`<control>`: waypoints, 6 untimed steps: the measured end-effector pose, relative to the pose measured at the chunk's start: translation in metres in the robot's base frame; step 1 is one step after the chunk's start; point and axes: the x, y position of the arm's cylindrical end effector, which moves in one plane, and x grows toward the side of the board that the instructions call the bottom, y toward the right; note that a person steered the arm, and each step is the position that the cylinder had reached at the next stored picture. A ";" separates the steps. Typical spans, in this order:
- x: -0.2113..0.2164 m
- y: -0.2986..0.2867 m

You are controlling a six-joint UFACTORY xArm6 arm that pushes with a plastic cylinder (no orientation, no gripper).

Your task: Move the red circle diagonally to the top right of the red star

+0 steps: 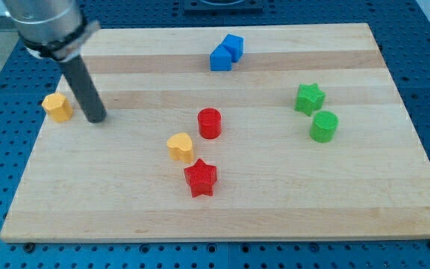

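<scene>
The red circle (210, 122) stands near the board's middle. The red star (200, 178) lies below it, slightly to the left. A yellow heart (181, 146) sits between them on the left, close to the star. My tip (96, 117) rests on the board far to the left of the red circle, just right of a yellow block (57, 107). The rod rises up and left to the arm's grey body at the view's top left.
A blue block pair (225, 53) sits near the top edge. A green star (310, 98) and a green circle (323, 126) stand at the right. The wooden board (394, 202) lies on a blue perforated table.
</scene>
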 end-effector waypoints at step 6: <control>0.090 0.209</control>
